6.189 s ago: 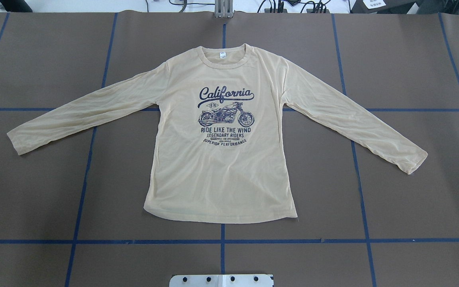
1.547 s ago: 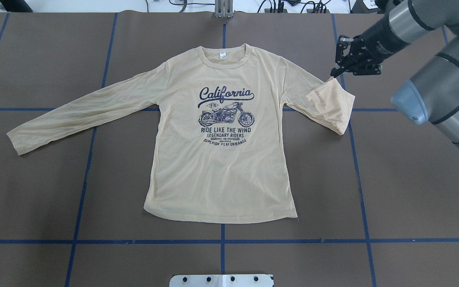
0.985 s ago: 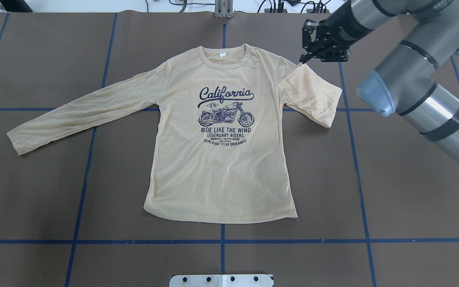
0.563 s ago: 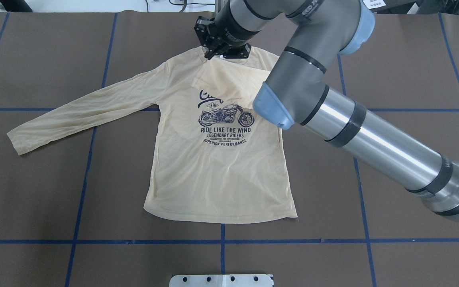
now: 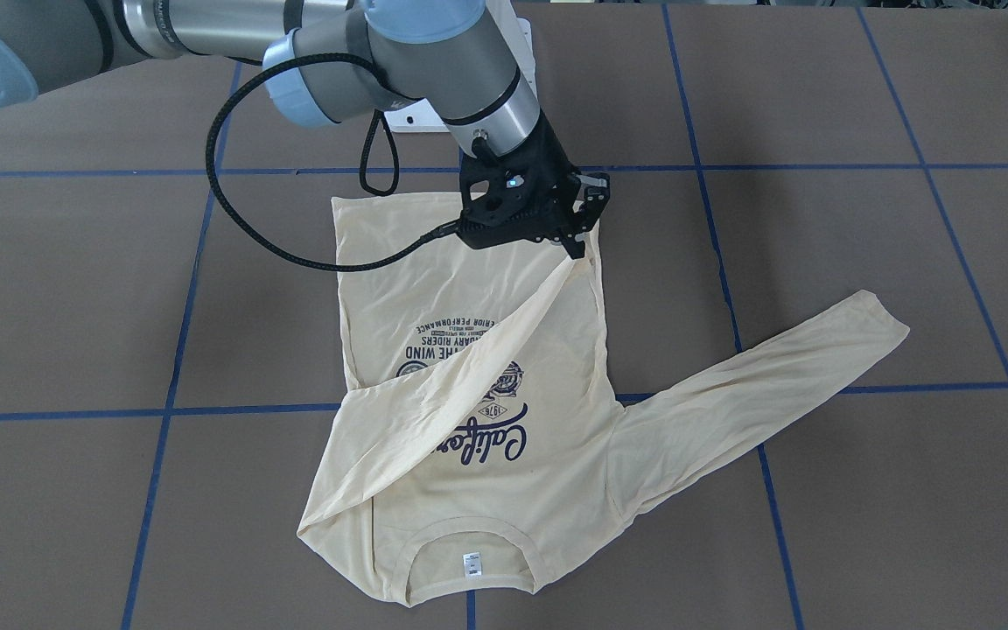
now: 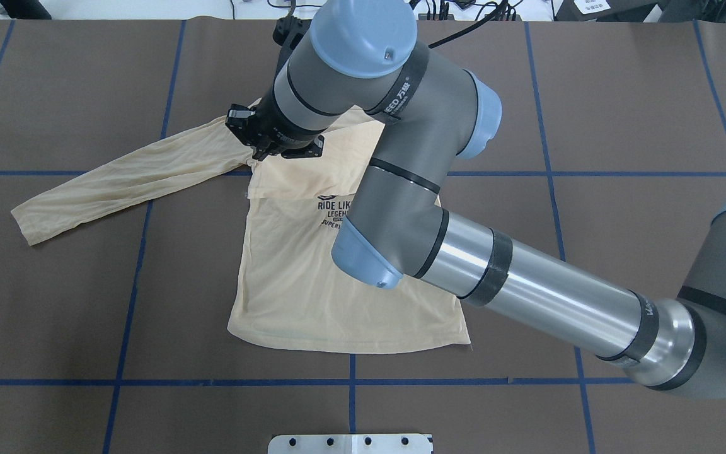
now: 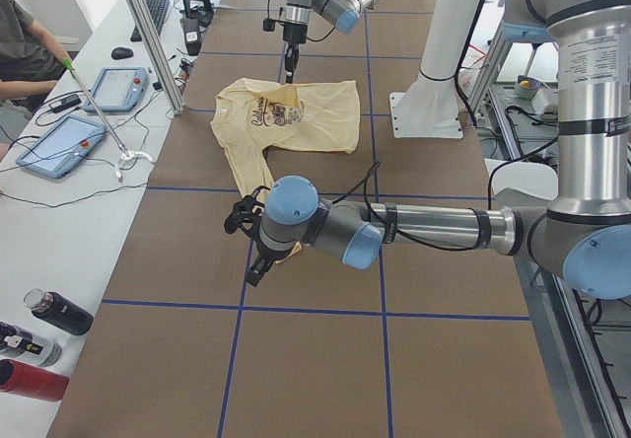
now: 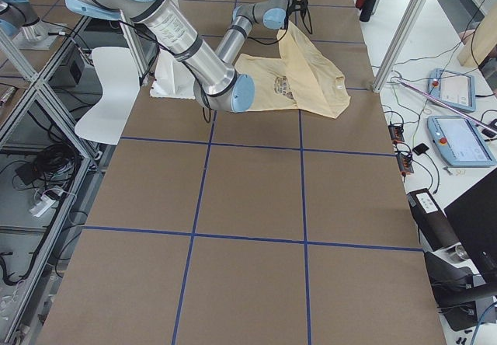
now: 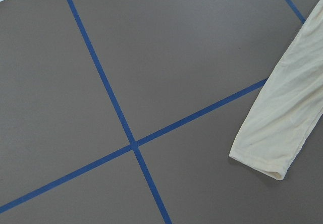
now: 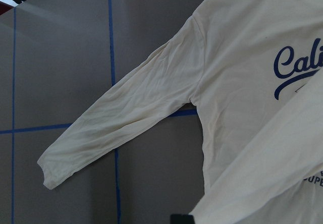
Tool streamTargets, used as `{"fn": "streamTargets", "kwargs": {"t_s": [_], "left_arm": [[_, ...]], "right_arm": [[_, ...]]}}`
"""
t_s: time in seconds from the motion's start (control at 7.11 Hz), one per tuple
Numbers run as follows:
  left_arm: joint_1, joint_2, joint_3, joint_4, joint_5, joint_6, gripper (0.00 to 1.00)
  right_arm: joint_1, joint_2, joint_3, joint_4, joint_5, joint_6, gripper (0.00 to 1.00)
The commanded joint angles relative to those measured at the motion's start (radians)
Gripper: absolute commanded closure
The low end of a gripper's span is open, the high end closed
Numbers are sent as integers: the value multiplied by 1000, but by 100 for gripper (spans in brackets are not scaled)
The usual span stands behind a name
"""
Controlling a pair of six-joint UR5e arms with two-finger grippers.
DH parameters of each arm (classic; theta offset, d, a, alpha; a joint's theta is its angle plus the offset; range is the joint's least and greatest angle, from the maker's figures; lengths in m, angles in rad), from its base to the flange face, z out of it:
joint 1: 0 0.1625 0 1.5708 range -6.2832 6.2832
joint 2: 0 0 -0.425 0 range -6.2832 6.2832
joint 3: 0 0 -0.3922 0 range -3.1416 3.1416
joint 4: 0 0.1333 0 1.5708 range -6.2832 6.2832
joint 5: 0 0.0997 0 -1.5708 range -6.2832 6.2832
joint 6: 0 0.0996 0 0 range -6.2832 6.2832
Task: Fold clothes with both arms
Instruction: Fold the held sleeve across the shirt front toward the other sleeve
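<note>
Lying face up on the brown table point(image 5: 819, 219), the shirt point(image 5: 399, 289) is spread with its hem toward the robot and its neckline point(image 5: 469, 532) toward the operators' side. Blue tape lines point(image 5: 241, 409) are crossed by it.

One sleeve point(image 5: 451, 376) is stretched slantwise from its shoulder across the chest, so that part of the navy print point(image 5: 478, 437) is covered. The end of that sleeve is pinched between the closed fingers of the right gripper point(image 5: 576, 247), which is held over the opposite side edge of the shirt. Near the gripper the sleeve is raised well off the cloth. From overhead, the right arm point(image 6: 527, 296) is seen to come in from the right and to bend over the shirt's body, much of which is hidden beneath it.

The other sleeve point(image 5: 758, 376) is laid flat on the table, angled away from the body, with its cuff point(image 5: 885, 325) well apart from the right gripper. In the left wrist view that cuff is shown beside a crossing of tape lines, and no fingers are shown. The left gripper point(image 7: 248, 251) is seen only from the left side camera, spread open and held well above the table.
</note>
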Motion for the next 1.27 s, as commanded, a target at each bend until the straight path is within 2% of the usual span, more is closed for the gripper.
{"fn": "streamTargets", "kwargs": {"t_s": [0.0, 0.14, 0.28, 0.56, 0.7, 0.84, 1.13], "left_arm": [[0, 0, 3, 0, 0, 0, 0], [0, 0, 3, 0, 0, 0, 0], [0, 0, 3, 0, 0, 0, 0], [23, -17, 10, 2, 0, -3, 0], [64, -46, 17, 0, 0, -108, 0], [147, -78, 59, -58, 10, -267, 0], [273, -86, 227, -411, 111, -510, 0]], "right_arm": [[-50, 0, -6, 0, -35, -3, 66], [-90, 3, -18, 0, -106, 0, 1], [-117, 6, -36, 2, -174, 3, 0], [-116, 7, -35, 2, -173, 6, 0], [-113, -2, -5, 0, -167, 15, 0], [-101, -69, 70, -10, -135, 22, 0], [-12, -398, 378, -9, -31, 26, 0]]}}
